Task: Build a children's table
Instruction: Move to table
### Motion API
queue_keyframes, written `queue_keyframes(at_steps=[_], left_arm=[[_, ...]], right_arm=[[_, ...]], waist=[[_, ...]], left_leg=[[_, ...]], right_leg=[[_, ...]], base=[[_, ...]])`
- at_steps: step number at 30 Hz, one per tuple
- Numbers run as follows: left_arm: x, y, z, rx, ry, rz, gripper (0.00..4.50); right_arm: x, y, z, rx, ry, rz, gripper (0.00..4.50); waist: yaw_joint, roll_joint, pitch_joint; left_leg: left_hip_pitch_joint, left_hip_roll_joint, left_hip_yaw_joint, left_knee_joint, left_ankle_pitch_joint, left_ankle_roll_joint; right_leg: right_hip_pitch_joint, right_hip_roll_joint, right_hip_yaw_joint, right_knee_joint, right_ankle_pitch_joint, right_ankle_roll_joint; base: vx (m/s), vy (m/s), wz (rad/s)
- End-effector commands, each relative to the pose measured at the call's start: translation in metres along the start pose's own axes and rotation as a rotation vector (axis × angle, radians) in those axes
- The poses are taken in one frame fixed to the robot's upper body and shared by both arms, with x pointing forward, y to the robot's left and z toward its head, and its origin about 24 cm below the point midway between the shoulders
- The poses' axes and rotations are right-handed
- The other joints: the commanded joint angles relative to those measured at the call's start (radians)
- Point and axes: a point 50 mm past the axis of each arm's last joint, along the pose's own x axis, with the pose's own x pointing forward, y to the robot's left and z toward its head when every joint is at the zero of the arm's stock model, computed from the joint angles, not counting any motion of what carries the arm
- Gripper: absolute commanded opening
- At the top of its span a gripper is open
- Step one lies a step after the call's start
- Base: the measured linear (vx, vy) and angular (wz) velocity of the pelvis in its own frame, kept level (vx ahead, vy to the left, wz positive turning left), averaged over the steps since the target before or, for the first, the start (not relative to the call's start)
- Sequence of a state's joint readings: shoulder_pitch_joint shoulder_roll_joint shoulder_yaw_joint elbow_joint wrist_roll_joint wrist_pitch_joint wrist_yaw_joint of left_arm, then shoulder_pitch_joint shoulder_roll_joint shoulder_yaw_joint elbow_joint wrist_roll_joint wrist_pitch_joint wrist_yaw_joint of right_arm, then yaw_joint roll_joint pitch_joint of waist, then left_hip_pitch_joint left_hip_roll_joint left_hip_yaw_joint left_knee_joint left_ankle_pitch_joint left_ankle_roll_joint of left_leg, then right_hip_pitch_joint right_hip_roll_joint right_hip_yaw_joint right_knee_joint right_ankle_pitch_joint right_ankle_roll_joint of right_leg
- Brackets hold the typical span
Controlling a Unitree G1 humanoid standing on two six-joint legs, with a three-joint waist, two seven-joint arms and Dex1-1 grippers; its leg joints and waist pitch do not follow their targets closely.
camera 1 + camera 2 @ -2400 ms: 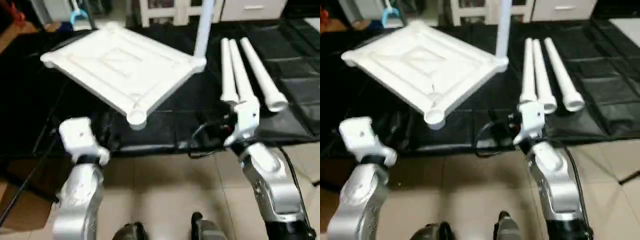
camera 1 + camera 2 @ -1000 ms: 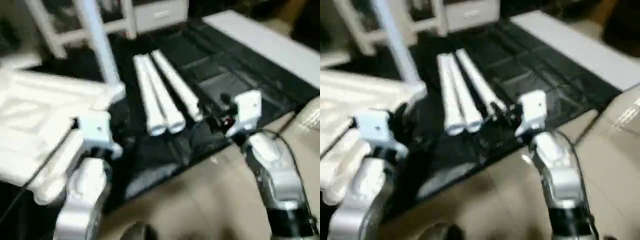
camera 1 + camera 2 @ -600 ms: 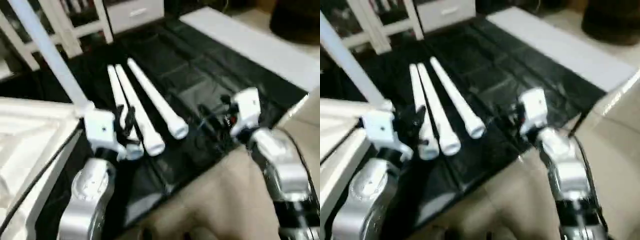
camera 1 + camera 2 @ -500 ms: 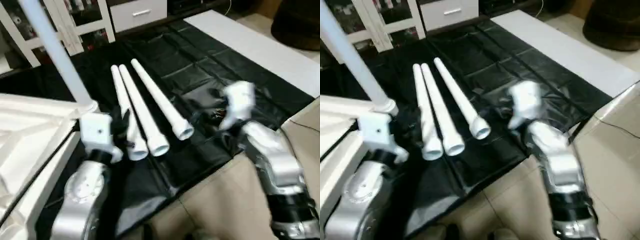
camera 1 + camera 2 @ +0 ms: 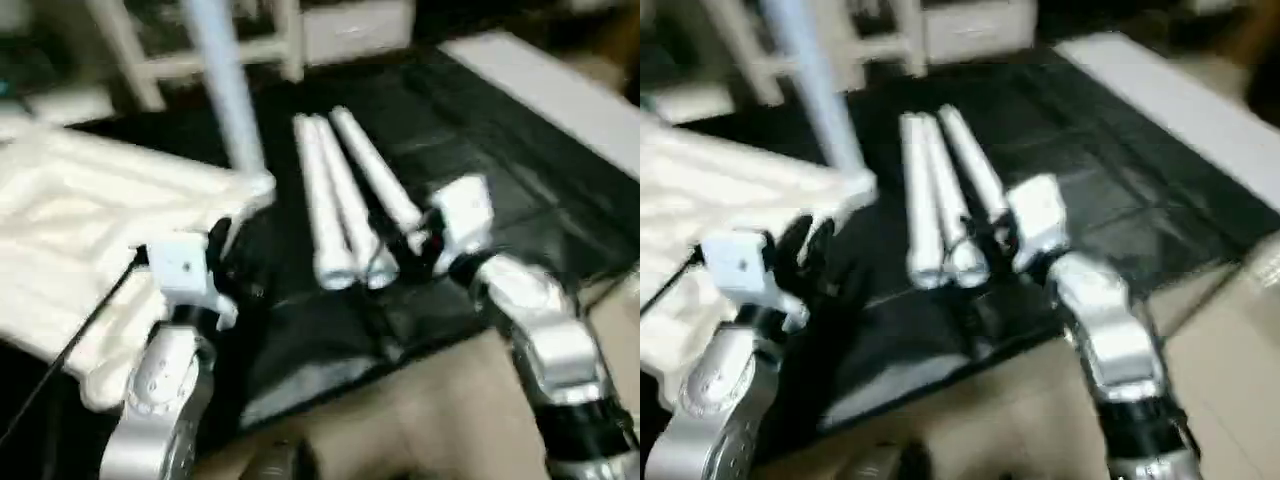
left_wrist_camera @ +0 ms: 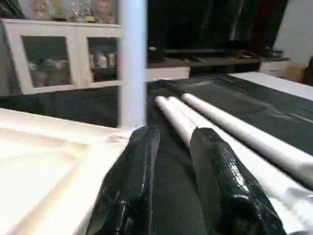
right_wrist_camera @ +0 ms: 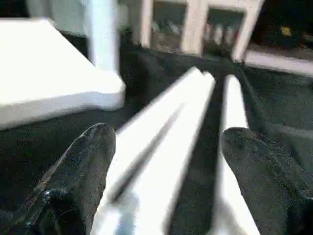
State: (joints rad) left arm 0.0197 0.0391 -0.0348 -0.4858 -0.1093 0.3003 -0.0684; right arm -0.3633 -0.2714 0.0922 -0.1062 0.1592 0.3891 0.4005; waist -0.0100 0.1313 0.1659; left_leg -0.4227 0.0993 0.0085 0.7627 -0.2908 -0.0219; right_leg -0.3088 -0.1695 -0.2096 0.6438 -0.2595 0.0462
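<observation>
While the tabletop lies upside down on the black mat, one leg is already seen standing upright in its far corner socket. Three loose legs are laid side by side on the mat just beside that corner, wide ends toward the robot, two touching and the third a little apart from them.

The right gripper is held low over those wide ends, its fingers spread wide apart with nothing between them; in the right wrist view the pair of touching legs is framed between the fingers and the third leg runs toward the right-hand finger. The left gripper is kept near the tabletop's corner, fingers parted only a little and nothing clamped.

A grab for one leg is judged to be next, and trouble is easily pictured. Because two of the legs are touching, both could be pinched at once, or a finger could be driven down onto a tube instead of beside it. Round plastic on a slick mat can be sent rolling by a glancing touch. The standing leg could also be knocked by a careless swing.
</observation>
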Motion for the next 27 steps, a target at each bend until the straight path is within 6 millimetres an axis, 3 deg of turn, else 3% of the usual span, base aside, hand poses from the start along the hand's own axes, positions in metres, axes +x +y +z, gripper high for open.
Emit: queue_keyframes(at_steps=[1, 2, 3, 4, 5, 6, 7, 8, 9, 10, 11, 12, 13, 14, 15, 16, 17, 18, 19, 20, 21, 22, 23, 24, 25, 26, 27], left_arm=[[-0.001, 0.004, 0.000, 0.021, 0.008, 0.040, 1.40], [-0.001, 0.004, 0.001, 0.024, 0.005, 0.044, 1.40], [0.000, 0.004, 0.001, 0.037, 0.005, 0.047, 1.40], [0.000, 0.004, 0.001, 0.037, 0.005, 0.047, 1.40], [0.000, 0.003, 0.001, 0.046, 0.005, 0.045, 1.40], [0.000, 0.003, 0.001, 0.046, 0.007, 0.047, 1.40], [0.001, 0.003, 0.001, 0.048, 0.007, 0.051, 1.40], [0.001, 0.004, 0.001, 0.047, 0.009, 0.061, 1.40], [0.001, 0.004, 0.001, 0.046, 0.011, 0.074, 1.40], [0.001, 0.005, 0.001, 0.045, 0.014, 0.084, 1.40], [0.001, 0.006, 0.000, 0.046, 0.018, 0.095, 1.40], [0.001, 0.007, -0.002, 0.050, 0.031, 0.110, 1.40], [0.001, 0.008, -0.003, 0.034, 0.033, 0.128, 1.40], [0.001, 0.009, -0.004, 0.020, 0.034, 0.143, 1.40], [0.001, 0.009, -0.005, 0.006, 0.033, 0.156, 1.40], [0.001, 0.010, -0.005, 0.004, 0.032, 0.169, 1.40], [0.001, 0.010, -0.005, 0.004, 0.032, 0.169, 1.40], [0.003, 0.010, -0.003, 0.017, 0.026, 0.162, 1.40], [0.004, 0.010, -0.001, 0.026, 0.023, 0.154, 1.40], [0.005, 0.010, 0.000, 0.029, 0.018, 0.146, 1.40], [0.005, 0.010, 0.000, 0.030, 0.017, 0.143, 1.40], [0.006, 0.010, 0.002, 0.036, 0.008, 0.107, 1.40], [0.006, 0.010, 0.003, 0.038, 0.007, 0.105, 1.40], [0.006, 0.011, 0.004, 0.042, 0.003, 0.101, 1.40], [0.006, 0.011, 0.004, 0.042, 0.003, 0.101, 1.40], [0.007, 0.011, 0.004, 0.044, 0.001, 0.104, 1.40], [0.007, 0.011, 0.004, 0.044, 0.001, 0.101, 1.40]], right_arm=[[-0.002, 0.003, -0.004, 0.012, 0.013, 0.008, 3.86], [-0.003, 0.004, -0.004, 0.013, 0.012, 0.010, 3.86], [-0.002, 0.006, -0.005, 0.013, 0.010, 0.021, 3.86], [-0.002, 0.006, -0.005, 0.013, 0.010, 0.021, 3.86], [-0.003, 0.007, -0.006, 0.013, 0.009, 0.025, 3.86], [-0.002, 0.008, -0.006, 0.013, 0.007, 0.026, 3.86], [-0.002, 0.008, -0.006, 0.014, 0.005, 0.023, 3.86], [-0.002, 0.007, -0.006, 0.015, 0.004, 0.018, 3.86], [-0.002, 0.006, -0.006, 0.016, 0.003, 0.013, 3.86], [-0.003, 0.005, -0.006, 0.018, 0.002, 0.008, 3.86], [-0.003, 0.003, -0.006, 0.020, 0.002, 0.001, 3.86], [-0.004, 0.001, -0.006, 0.018, 0.002, -0.012, 3.86], [-0.004, -0.002, -0.007, 0.004, 0.002, -0.039, 3.86], [-0.004, -0.004, -0.008, -0.008, 0.002, -0.060, 3.86], [-0.004, -0.007, -0.008, -0.019, 0.002, -0.080, 3.86], [-0.004, -0.008, -0.007, -0.033, -0.020, -0.095, 3.86], [-0.004, -0.008, -0.007, -0.033, -0.020, -0.095, 3.86], [-0.006, -0.009, -0.009, -0.010, -0.017, -0.116, 3.86], [-0.007, -0.010, -0.010, 0.009, -0.016, -0.125, 3.86], [-0.008, -0.010, -0.010, 0.018, -0.014, -0.124, 3.86], [-0.008, -0.009, -0.010, 0.022, -0.013, -0.124, 3.86], [-0.009, -0.005, -0.011, 0.045, -0.009, -0.103, 3.86], [-0.009, -0.004, -0.011, 0.046, -0.009, -0.101, 3.86], [-0.009, 0.000, -0.011, 0.062, -0.010, -0.087, 3.86], [-0.009, 0.000, -0.011, 0.062, -0.010, -0.087, 3.86], [-0.009, 0.003, -0.011, 0.065, -0.016, -0.085, 3.86], [-0.009, 0.004, -0.010, 0.069, -0.021, -0.084, 3.86]], waist=[[-0.020, 0.005, -0.034], [-0.039, 0.002, -0.058], [-0.047, 0.010, -0.061], [-0.048, 0.012, -0.062], [-0.059, 0.003, -0.070], [-0.054, -0.011, -0.076], [-0.051, -0.021, -0.085], [-0.054, -0.033, -0.086], [-0.048, -0.057, -0.090], [-0.046, -0.081, -0.099], [-0.004, -0.108, -0.094], [0.000, -0.107, -0.076], [0.004, -0.115, -0.063], [0.005, -0.112, -0.069], [0.008, -0.117, -0.084], [0.016, -0.084, -0.095], [0.016, -0.084, -0.095], [0.013, -0.025, -0.126], [-0.023, -0.048, -0.142], [-0.046, -0.058, -0.154], [-0.049, -0.066, -0.144], [0.011, -0.107, -0.088], [0.012, -0.102, -0.078], [0.006, -0.086, -0.072], [-0.013, -0.087, -0.052], [-0.010, -0.076, -0.041], [-0.043, -0.060, -0.044]], left_leg=[[0.027, 0.062, -0.116, -0.243, -0.532, -0.134], [0.072, 0.108, -0.188, -0.261, -0.539, -0.168], [0.097, 0.096, -0.240, -0.265, -0.361, -0.146], [0.111, 0.093, -0.263, -0.266, -0.273, -0.140], [0.126, 0.086, -0.321, -0.282, -0.110, -0.103], [0.138, 0.082, -0.353, -0.293, -0.039, -0.087], [0.137, 0.053, -0.356, -0.303, 0.004, -0.078], [0.126, 0.030, -0.353, -0.317, -0.015, -0.081], [0.093, -0.033, -0.326, -0.331, -0.131, -0.060], [0.063, -0.064, -0.300, -0.314, -0.200, -0.004], [-0.053, -0.135, -0.130, -0.116, -0.240, 0.058], [-0.078, -0.098, 0.023, 0.038, -0.140, 0.135], [-0.095, -0.064, 0.059, 0.056, -0.063, 0.124], [-0.078, -0.057, 0.078, 0.047, -0.063, 0.112], [-0.065, -0.038, 0.094, -0.003, -0.038, 0.119], [-0.029, -0.027, 0.093, -0.081, 0.002, 0.157], [-0.029, -0.027, 0.093, -0.081, 0.002, 0.157], [0.059, 0.202, -0.033, -0.169, 0.183, 0.335], [0.226, 0.366, -0.140, -0.140, 0.729, 0.578], [0.262, 0.352, -0.160, -0.097, 1.040, 0.556], [0.245, 0.305, -0.155, -0.072, 1.179, 0.475], [0.021, 0.006, 0.042, -0.110, 0.505, 0.252], [0.016, -0.001, 0.045, -0.125, 0.181, 0.217], [0.035, 0.021, 0.043, -0.150, -0.152, 0.117], [0.056, 0.021, 0.059, -0.163, -0.309, 0.038], [0.028, 0.015, 0.050, -0.164, -0.354, 0.041], [0.025, 0.007, 0.060, -0.162, -0.419, 0.033]], right_leg=[[0.002, 0.084, 0.049, -0.010, -0.361, -0.142], [-0.033, 0.104, 0.120, 0.039, -0.099, -0.096], [-0.046, 0.113, 0.149, 0.045, -0.089, -0.089], [-0.057, 0.121, 0.160, 0.054, -0.112, -0.091], [-0.058, 0.137, 0.179, 0.075, -0.179, -0.094], [-0.066, 0.144, 0.204, 0.087, -0.199, -0.108], [-0.060, 0.141, 0.231, 0.070, -0.173, -0.149], [-0.049, 0.139, 0.247, 0.049, -0.161, -0.176], [-0.021, 0.128, 0.269, -0.008, -0.192, -0.253], [-0.002, 0.117, 0.286, -0.036, -0.222, -0.313], [0.047, 0.013, 0.300, -0.169, -0.245, -0.517], [0.042, -0.015, 0.264, -0.168, -0.193, -0.517], [0.036, -0.025, 0.204, -0.154, -0.070, -0.431], [0.037, -0.026, 0.194, -0.152, -0.024, -0.400], [0.067, -0.019, 0.173, -0.143, 0.087, -0.323], [0.063, 0.044, 0.213, -0.164, 0.201, -0.154], [0.063, 0.044, 0.213, -0.164, 0.201, -0.154], [0.027, 0.064, 0.155, -0.046, 0.278, 0.138], [-0.182, -0.021, 0.237, 0.077, 0.098, 0.143], [-0.231, -0.063, 0.300, 0.096, 0.140, 0.106], [-0.251, -0.090, 0.352, 0.092, 0.212, 0.089], [-0.084, 0.022, 0.303, -0.070, 0.306, 0.136], [-0.065, 0.014, 0.291, -0.100, -0.007, 0.128], [-0.044, -0.007, 0.274, -0.111, -0.529, 0.068], [-0.050, 0.006, 0.243, -0.139, -0.861, 0.005], [-0.022, -0.016, 0.204, -0.145, -0.951, -0.010], [0.008, -0.015, 0.152, -0.161, -1.020, -0.004]], base=[[-0.020, 0.121, 0.68], [-0.041, 0.091, 0.77], [-0.007, 0.041, 0.49], [-0.007, 0.041, 0.49], [0.001, -0.031, 0.47], [-0.010, -0.120, 0.54], [-0.010, -0.120, 0.54], [-0.040, -0.180, 0.60], [-0.047, -0.259, 0.59], [-0.047, -0.259, 0.59], [-0.062, -0.305, 0.64], [-0.052, -0.277, 0.51], [-0.052, -0.277, 0.51], [-0.023, -0.258, 0.47], [-0.006, -0.229, 0.65], [-0.006, -0.229, 0.65], [0.021, -0.187, 0.50], [0.040, -0.134, 0.24], [0.040, -0.134, 0.24], [0.000, 0.000, 0.00], [-0.145, 0.260, 0.14], [-0.145, 0.260, 0.14], [-0.253, 0.285, 0.11], [-0.136, 0.061, -0.12], [-0.136, 0.061, -0.12], [0.000, 0.000, 0.00], [-0.022, 0.030, 0.21]])
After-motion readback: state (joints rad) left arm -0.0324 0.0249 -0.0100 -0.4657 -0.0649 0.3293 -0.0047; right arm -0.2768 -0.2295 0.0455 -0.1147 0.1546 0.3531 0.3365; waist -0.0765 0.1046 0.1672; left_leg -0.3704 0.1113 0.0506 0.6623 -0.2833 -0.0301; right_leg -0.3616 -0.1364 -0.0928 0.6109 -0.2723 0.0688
